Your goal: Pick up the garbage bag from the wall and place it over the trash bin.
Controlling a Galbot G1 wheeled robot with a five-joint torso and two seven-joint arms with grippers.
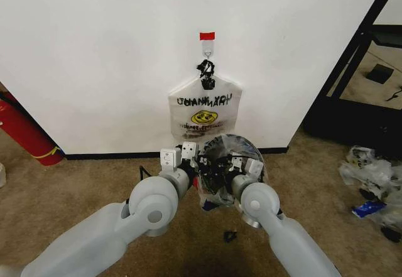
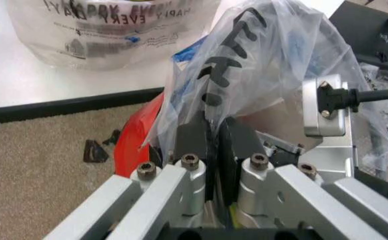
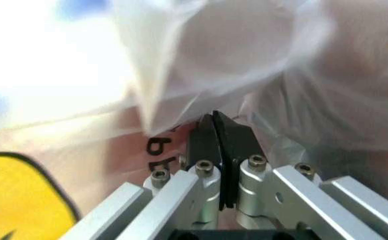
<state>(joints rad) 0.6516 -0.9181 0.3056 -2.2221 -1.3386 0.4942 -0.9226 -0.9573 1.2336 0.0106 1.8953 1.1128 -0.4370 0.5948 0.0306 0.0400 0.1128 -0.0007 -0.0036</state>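
While both fingers (image 2: 215,145) pinch garbage bag (image 2: 273,65)

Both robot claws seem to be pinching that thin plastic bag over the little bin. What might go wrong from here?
1. The garbage bag is flimsy film, and the left gripper and right gripper are each shut on just a fold of it; it may tear or slip free.
2. The trash bin is small and looks light, so tugging the film could tip it.
3. A similar bag hangs on the wall just behind and might snag.
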